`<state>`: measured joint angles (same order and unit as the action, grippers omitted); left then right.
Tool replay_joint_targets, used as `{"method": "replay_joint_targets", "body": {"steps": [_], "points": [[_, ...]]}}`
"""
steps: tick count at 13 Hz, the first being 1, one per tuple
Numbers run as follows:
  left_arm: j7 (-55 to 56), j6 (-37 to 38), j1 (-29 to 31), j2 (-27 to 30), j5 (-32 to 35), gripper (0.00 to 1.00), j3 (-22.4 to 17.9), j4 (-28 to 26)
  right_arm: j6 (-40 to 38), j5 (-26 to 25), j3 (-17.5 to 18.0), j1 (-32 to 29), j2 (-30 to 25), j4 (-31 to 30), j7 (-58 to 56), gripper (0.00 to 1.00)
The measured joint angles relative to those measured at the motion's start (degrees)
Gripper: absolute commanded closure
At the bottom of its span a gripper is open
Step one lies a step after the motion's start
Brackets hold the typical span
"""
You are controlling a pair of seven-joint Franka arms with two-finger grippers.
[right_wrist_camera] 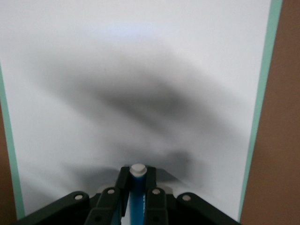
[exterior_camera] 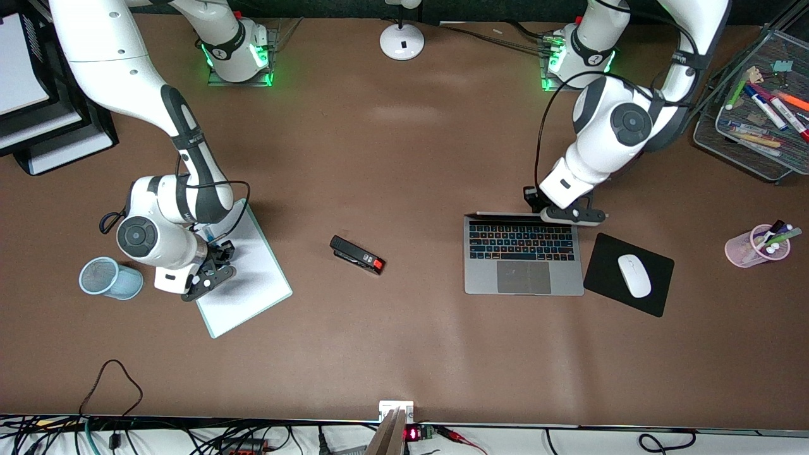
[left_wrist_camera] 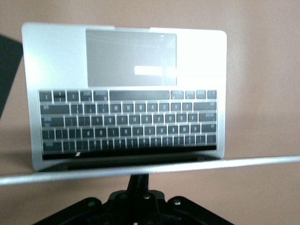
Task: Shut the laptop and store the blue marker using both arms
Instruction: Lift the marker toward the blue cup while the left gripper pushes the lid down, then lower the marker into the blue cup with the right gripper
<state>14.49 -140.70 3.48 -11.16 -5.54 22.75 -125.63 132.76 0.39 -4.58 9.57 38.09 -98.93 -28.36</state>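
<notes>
A: Starting at the right arm's end of the desk (exterior_camera: 404,158), the right pincer (exterior_camera: 215,262) is hanging over the white clipboard (exterior_camera: 253,284) with the mint-green edge, and its fingers (right_wrist_camera: 151,199) are clenching the blue marker (right_wrist_camera: 137,197). The wrist camera is showing the marker's white end poking up between the black pads, with the white sheet filling the view underneath.

B: So the marker is sitting up in that grip, above the clipboard, and the blue mesh cup (exterior_camera: 110,278) is standing just beside it on the desk, closer to the arm's end. What is the left arm doing?

A: The left pincer (exterior_camera: 572,213) is sitting right at the top edge of the laptop (exterior_camera: 523,262) screen. The lid is standing open, close to upright, and the keyboard and grey trackpad are facing up.

B: Is it gripping the lid?

A: I cannot tell. In the left wrist view the lid's thin silver edge (left_wrist_camera: 150,169) is crossing just above the black pincer body (left_wrist_camera: 136,206), but the fingertips themselves are not showing.

B: And around the laptop?

A: The black stapler (exterior_camera: 357,254) is lying between clipboard and laptop, and the white mouse (exterior_camera: 634,275) is resting on its black pad (exterior_camera: 603,253) just beside the laptop.
</notes>
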Motion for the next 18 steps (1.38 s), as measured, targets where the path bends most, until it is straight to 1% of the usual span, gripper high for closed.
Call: {"method": "replay_joint_targets", "body": {"steps": [2, 5, 7, 8, 11, 14, 15, 16, 18], "points": [[-0.2, 0.0, 0.1, -2.8, 0.7, 1.0, -1.1, 3.3, -1.8, 0.0, 0.0, 0.0, -1.2, 1.6, 0.0, 1.0], [-0.4, -0.1, 0.3, -8.1, 1.7, 1.0, -1.8, 8.9, -7.8, 0.0, 0.0, -0.4, -4.7, 5.5, -0.9, 1.0], [-0.4, -0.2, 0.3, -11.3, 3.4, 1.0, -2.1, 11.9, -8.9, 0.2, -0.1, -0.7, -7.0, 6.3, -3.8, 1.0], [-0.4, -0.5, 0.3, -12.8, 3.5, 1.0, -2.2, 13.1, -8.9, 1.3, -0.1, -1.2, -8.0, 6.3, -6.4, 1.0], [-0.4, -3.9, 0.3, -17.1, 3.6, 1.0, -2.2, 15.3, -9.3, 8.2, -0.3, -4.7, -10.3, 6.4, -20.8, 1.0], [-0.5, -7.3, 0.3, -21.3, 4.2, 1.0, -2.2, 16.1, -10.4, 20.4, -0.6, -10.6, -11.3, 6.4, -41.1, 1.0], [-0.5, -7.9, 0.3, -22.3, 4.7, 1.0, -2.2, 16.3, -10.8, 23.5, -0.6, -12.4, -11.4, 6.6, -47.4, 1.0], [-0.5, -8.0, 0.3, -23.1, 5.0, 1.0, -2.2, 16.4, -11.9, 25.5, -0.6, -13.8, -11.5, 7.0, -52.3, 1.0], [-0.5, -8.1, 0.2, -24.1, 5.3, 1.0, -2.2, 16.5, -15.2, 27.2, -0.6, -15.8, -11.5, 9.4, -58.8, 1.0]]}}
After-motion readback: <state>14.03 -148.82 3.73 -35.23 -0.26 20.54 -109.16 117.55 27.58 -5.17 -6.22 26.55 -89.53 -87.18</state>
